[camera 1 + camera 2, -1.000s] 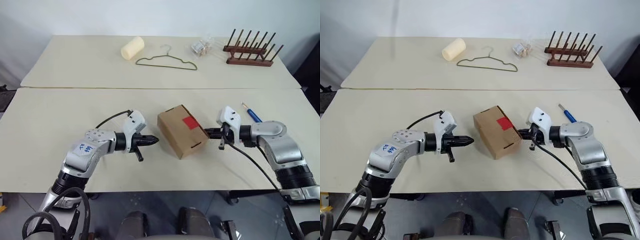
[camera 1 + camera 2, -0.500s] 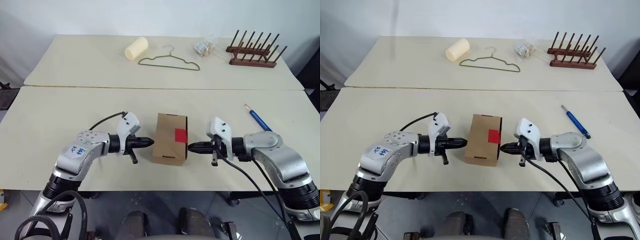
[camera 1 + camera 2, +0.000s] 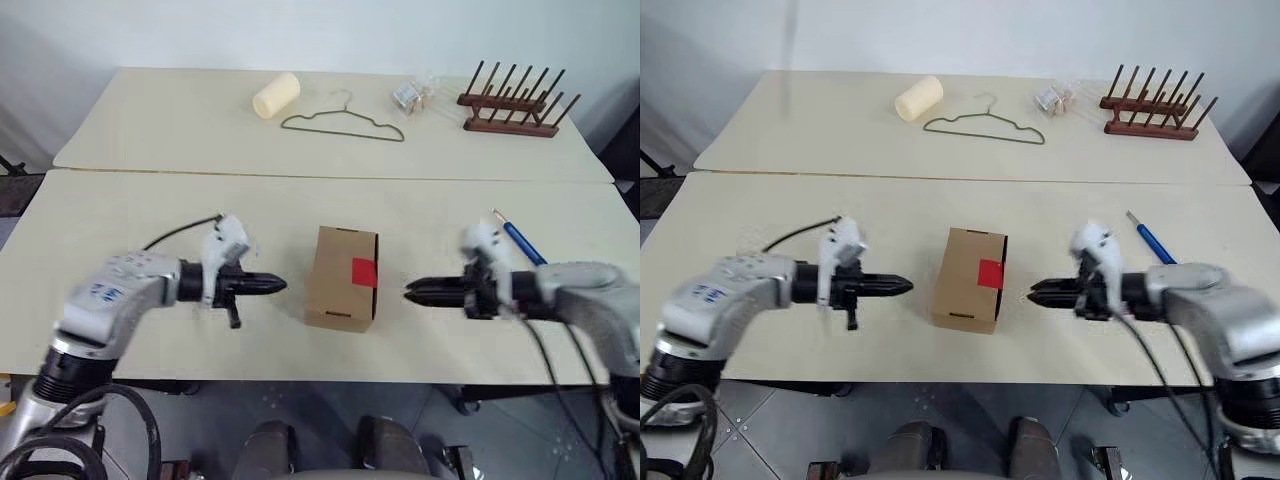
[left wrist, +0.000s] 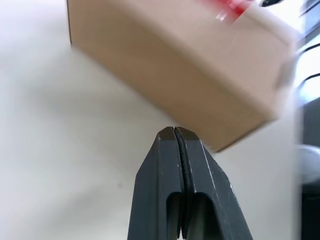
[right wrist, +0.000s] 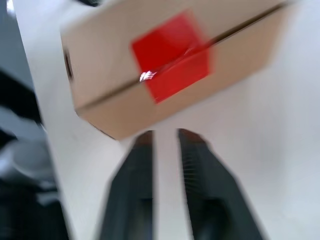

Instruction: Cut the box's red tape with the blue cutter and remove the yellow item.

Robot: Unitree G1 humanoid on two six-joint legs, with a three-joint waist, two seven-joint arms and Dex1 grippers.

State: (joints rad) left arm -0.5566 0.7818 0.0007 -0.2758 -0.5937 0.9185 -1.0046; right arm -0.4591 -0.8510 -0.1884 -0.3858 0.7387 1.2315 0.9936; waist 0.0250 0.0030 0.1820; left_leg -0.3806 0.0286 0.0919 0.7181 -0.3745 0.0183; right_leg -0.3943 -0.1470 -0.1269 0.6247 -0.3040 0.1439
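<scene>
The brown box [image 3: 338, 268] stands in the middle of the near table, its red tape [image 3: 363, 271] on the top right edge across the flap seam. My left gripper [image 3: 277, 286] is shut and empty, pointing at the box's left side from a short gap away. On the other side my right gripper [image 3: 411, 292] points at the taped side, also apart from it. Its fingers [image 5: 197, 150] stand slightly open with nothing between them. The blue cutter [image 3: 519, 239] lies on the table behind my right arm. The yellow item is out of view.
On the far table lie a cream cylinder roll [image 3: 276, 95], a green wire hanger [image 3: 342, 122], a clear packet [image 3: 412, 93] and a wooden peg rack [image 3: 515, 101]. A seam [image 3: 200, 172] separates the two tables.
The box has turned from skewed to square with the table edge. Both grippers have since drawn back from its sides and risen. The right gripper's fingers have parted.
</scene>
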